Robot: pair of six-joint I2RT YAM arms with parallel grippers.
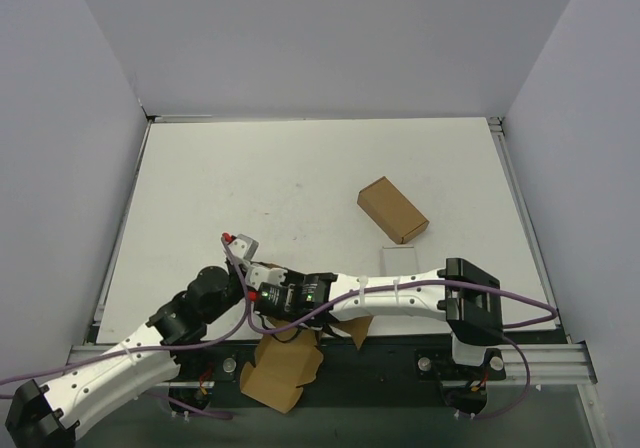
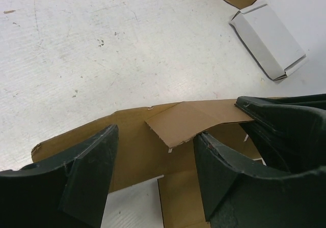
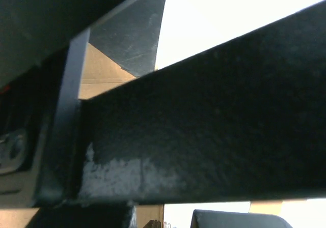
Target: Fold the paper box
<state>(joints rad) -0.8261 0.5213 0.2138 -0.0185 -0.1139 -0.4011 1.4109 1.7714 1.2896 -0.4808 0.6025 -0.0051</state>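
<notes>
The paper box (image 1: 283, 371) is a flat brown die-cut sheet at the table's near edge, partly hanging over it and partly hidden under my arms. In the left wrist view the sheet (image 2: 132, 151) lies below my left gripper (image 2: 155, 136), which is open and holds nothing. One flap (image 2: 196, 118) is lifted off the sheet. Its right end goes into the black fingers (image 2: 285, 118) of my right gripper (image 1: 268, 298), which looks shut on it. The right wrist view is almost filled by a dark surface; only slivers of brown card (image 3: 102, 67) show.
A longer oblong brown carton (image 1: 392, 209) lies right of centre. A small white-grey slab (image 1: 400, 259) lies just in front of it and also shows in the left wrist view (image 2: 267, 39). My arms cross over the near table edge (image 1: 330, 340).
</notes>
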